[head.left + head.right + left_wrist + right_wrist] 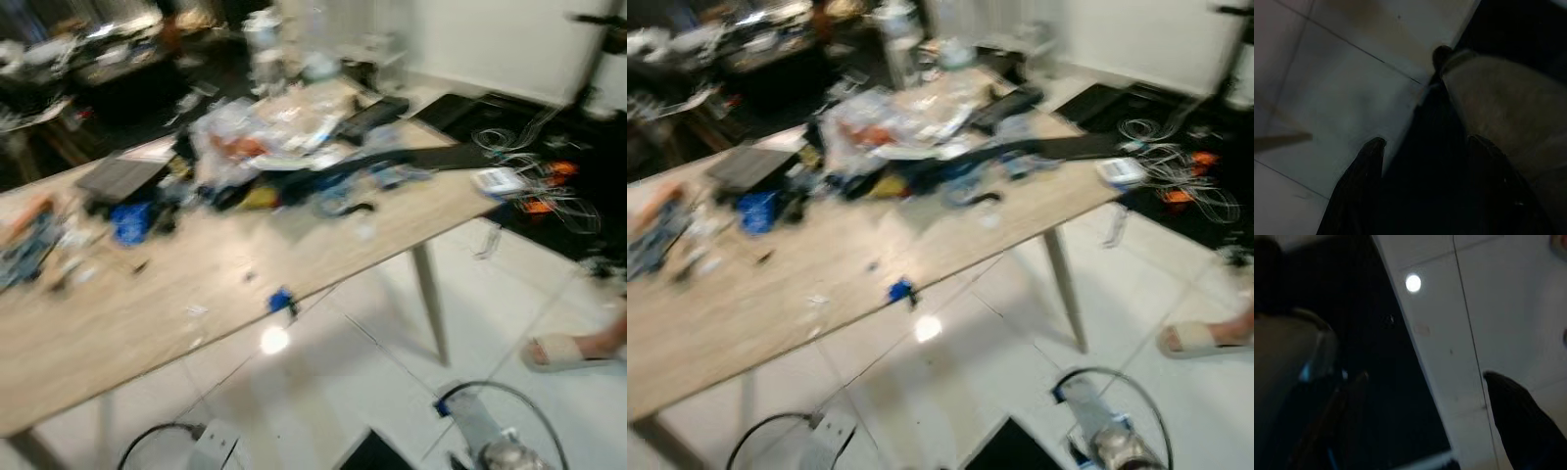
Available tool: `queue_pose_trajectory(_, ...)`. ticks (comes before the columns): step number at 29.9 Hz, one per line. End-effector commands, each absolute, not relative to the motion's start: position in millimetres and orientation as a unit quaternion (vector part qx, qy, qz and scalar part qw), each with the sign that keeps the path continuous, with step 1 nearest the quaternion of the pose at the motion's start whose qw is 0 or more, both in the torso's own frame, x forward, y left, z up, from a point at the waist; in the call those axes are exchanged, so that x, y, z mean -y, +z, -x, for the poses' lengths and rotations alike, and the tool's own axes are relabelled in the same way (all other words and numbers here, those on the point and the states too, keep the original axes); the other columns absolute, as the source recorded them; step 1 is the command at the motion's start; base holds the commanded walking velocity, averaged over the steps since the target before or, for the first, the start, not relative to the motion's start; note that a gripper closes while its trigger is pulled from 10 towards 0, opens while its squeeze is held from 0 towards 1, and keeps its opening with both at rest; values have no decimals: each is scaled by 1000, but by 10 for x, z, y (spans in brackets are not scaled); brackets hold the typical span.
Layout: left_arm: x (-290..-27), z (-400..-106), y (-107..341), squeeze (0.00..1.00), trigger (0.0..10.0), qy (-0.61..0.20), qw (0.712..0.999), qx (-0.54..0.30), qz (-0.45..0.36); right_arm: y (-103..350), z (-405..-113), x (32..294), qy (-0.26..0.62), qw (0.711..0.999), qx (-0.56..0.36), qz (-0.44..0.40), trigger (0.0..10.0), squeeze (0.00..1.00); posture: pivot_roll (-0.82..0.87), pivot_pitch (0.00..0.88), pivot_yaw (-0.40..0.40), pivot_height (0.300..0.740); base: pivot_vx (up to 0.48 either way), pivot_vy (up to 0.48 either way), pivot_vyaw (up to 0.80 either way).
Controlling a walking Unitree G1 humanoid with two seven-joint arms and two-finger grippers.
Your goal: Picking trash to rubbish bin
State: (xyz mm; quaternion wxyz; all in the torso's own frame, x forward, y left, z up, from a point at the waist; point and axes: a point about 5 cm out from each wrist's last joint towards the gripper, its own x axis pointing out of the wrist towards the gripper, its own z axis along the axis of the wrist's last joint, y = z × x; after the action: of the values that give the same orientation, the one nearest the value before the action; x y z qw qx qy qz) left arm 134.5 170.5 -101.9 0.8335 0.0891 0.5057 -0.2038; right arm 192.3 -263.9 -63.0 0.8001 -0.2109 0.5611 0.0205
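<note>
Left hand (pixel 1422 186), right hand (pixel 1425 416) hang spread, empty, over floor (pixel 323 392); cluttered table (pixel 147 304) ahead; no readable writing.

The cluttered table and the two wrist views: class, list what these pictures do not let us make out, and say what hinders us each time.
- Pile of wrappers on the table, eye views: motion blur, single items unreadable.
- Small blue item at the table edge: blurred, too small to identify.
- Person's sandalled foot: cut off by the right edge.
- Left tool, right tool: fingers apart, over floor tiles; darkness hides the rest.
</note>
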Motion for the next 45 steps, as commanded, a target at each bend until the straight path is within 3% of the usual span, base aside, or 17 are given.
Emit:
queue_pose_trajectory(1, -1677, -1238, -1059, 0, 10000, -218, 818, -525, -91, -675, -1835, 2636, 19, 794, -574, 198, 10000, 0, -173, 33, 117, 740, 0, 0, 712)
queue_pose_trajectory(16, -1491, -1408, -1015, 0, 10000, -214, 835, -501, -75, -655, -1860, 2665, 41, 801, -551, 233, 10000, 0, -144, 37, 69, 740, 0, 0, 686)
queue_pose_trajectory(19, -1481, -1385, -1024, 0, 10000, -211, 835, -503, -72, -650, -1876, 2655, 43, 807, -541, 233, 10000, 0, -140, 40, 65, 740, 0, 0, 0)
queue_pose_trajectory(23, -1500, -1262, -1067, 0, 10000, -194, 831, -518, -62, -632, -1943, 2568, 78, 836, -505, 201, 10000, 0, -143, 56, 60, 740, 0, 0, 0)
queue_pose_trajectory(27, -1571, -1203, -1086, 0, 10000, -178, 829, -526, -72, -661, -2070, 1928, 233, 851, -451, 132, 10000, 0, -175, 68, 55, 740, 0, 0, 0)
queue_pose_trajectory(33, -1628, -1183, -1091, 0, 10000, -165, 829, -528, -82, -464, -2284, 1643, 373, 835, -391, 106, 10000, 0, -217, 82, 41, 740, 0, 0, 0)
queue_pose_trajectory(36, -1641, -1202, -1087, 0, 10000, -157, 831, -527, -85, -234, -2397, 1426, 482, 809, -331, 60, 10000, 0, -243, 88, 16, 740, 0, 0, 0)
queue_pose_trajectory(38, -1641, -1202, -1087, 0, 10000, -157, 831, -527, -85, -234, -2397, 1426, 482, 809, -331, 60, 10000, 0, -243, 88, 16, 740, 0, 0, 0)
queue_pose_trajectory(39, -1600, -1228, -1084, 0, 10000, -153, 833, -524, -85, -7, -2440, 1358, 539, 790, -289, 41, 10000, 0, -270, 95, -34, 740, 0, 0, 0)
queue_pose_trajectory(45, -1482, -1252, -1083, 0, 10000, -143, 839, -520, -71, 442, -2507, 1299, 606, 763, -223, 16, 10000, 0, -276, 92, -97, 740, 0, 0, 0)
